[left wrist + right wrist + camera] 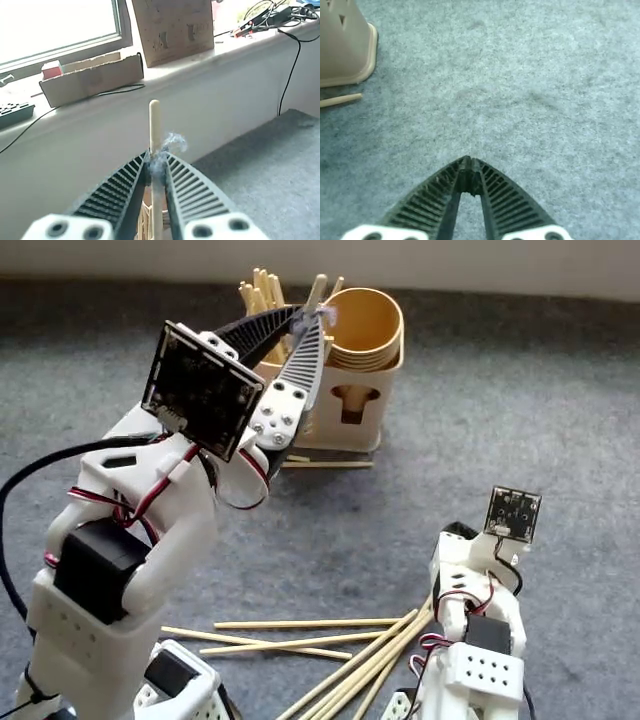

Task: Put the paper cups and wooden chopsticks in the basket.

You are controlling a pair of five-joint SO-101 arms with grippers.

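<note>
The paper cups (365, 325) sit nested in one stack inside the basket (350, 410), which stands toward the far edge of the counter (520, 390), about midway along it. Beside the stack, in the same basket, a bundle of wooden chopsticks (262, 290) stands on end, their tips rising above the rim.

One more chopstick (155, 130) is upright over the basket, clamped near its upper end by the left pincer (310, 312). Both fingers press against it, and its rounded tip rises above them. A pale grey tuft (172, 142), which looks like fluff off the counter's surface, clings at the fingertips.

A couple of chopsticks lie flat on the counter just beside the basket's foot, on its near side. More loose chopsticks (300, 635) lie scattered along the near edge: a few lie roughly parallel to that edge, and several slant in a bunch toward the base of the right arm.

The right pincer (468, 175) is over bare grey counter toward the near right corner, well apart from the basket. Its fingers are together at the tips with nothing between them.

In the left wrist view, a pale wall rises behind the held chopstick to a sill with cardboard boxes (92, 77) and cables (270, 20).
</note>
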